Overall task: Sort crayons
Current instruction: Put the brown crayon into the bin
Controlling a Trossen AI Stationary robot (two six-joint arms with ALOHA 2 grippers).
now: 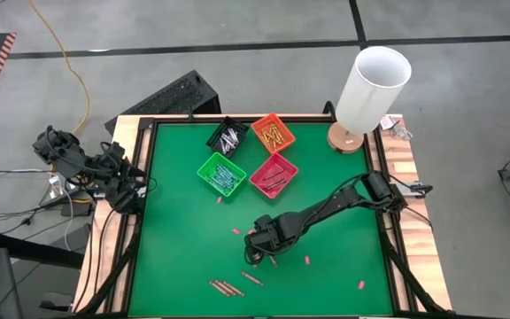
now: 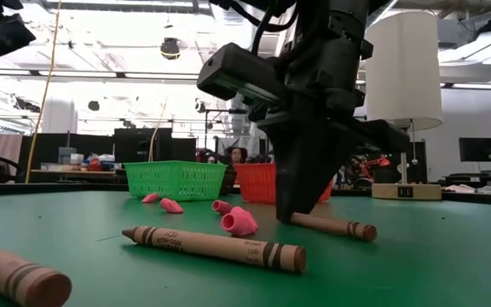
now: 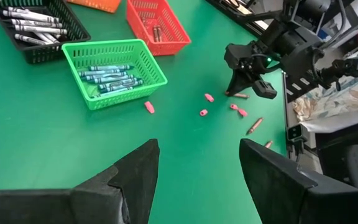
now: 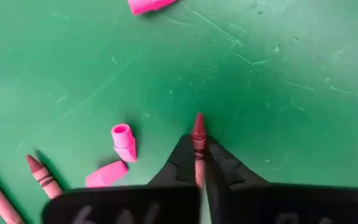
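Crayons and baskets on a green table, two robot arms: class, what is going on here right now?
The robot is sorting crayons by colour into small baskets. The right gripper is down at the green table, shut on a brown crayon lying among pink bits. A few more brown crayons lie loose near the front edge. The green basket already holds blue crayons, the black basket pale ones, the orange basket yellow ones, the red basket brown ones. The left gripper waits open at the table's left edge.

Four bins (image 1: 248, 152) are sitting together at the table's (image 1: 175, 257) far middle, a lamp (image 1: 366, 89) standing at their right. Loose crayons (image 1: 226, 287) are lying near the front edge, with the right gripper (image 1: 259, 257) standing just behind them, over one crayon (image 4: 197, 140).
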